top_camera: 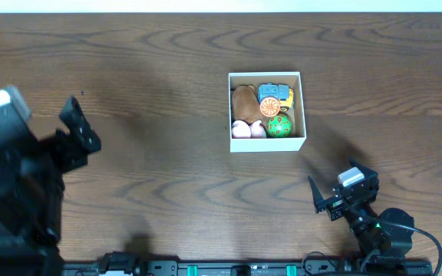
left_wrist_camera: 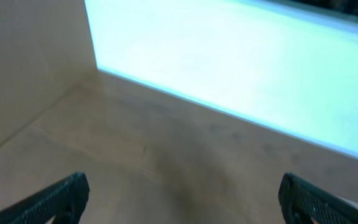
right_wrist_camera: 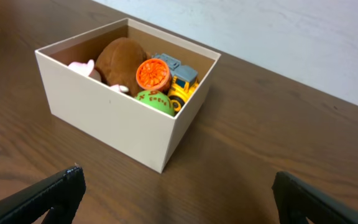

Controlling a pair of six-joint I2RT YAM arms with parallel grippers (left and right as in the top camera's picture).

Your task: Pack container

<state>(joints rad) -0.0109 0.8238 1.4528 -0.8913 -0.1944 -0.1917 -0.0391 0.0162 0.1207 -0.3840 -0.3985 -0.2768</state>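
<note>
overhead: square white container [top_camera: 267,143] (tan inside) on grainy wood table [top_camera: 167,77].

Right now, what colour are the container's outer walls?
The container is white outside; clearest in the right wrist view.

Dark wood-grain table [top_camera: 144,69], pale strip [top_camera: 221,4] along far edge.

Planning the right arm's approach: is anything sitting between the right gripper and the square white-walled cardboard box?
Nothing visible: only bare brown wooden table lies between the open right gripper and the square white-walled container.
</note>
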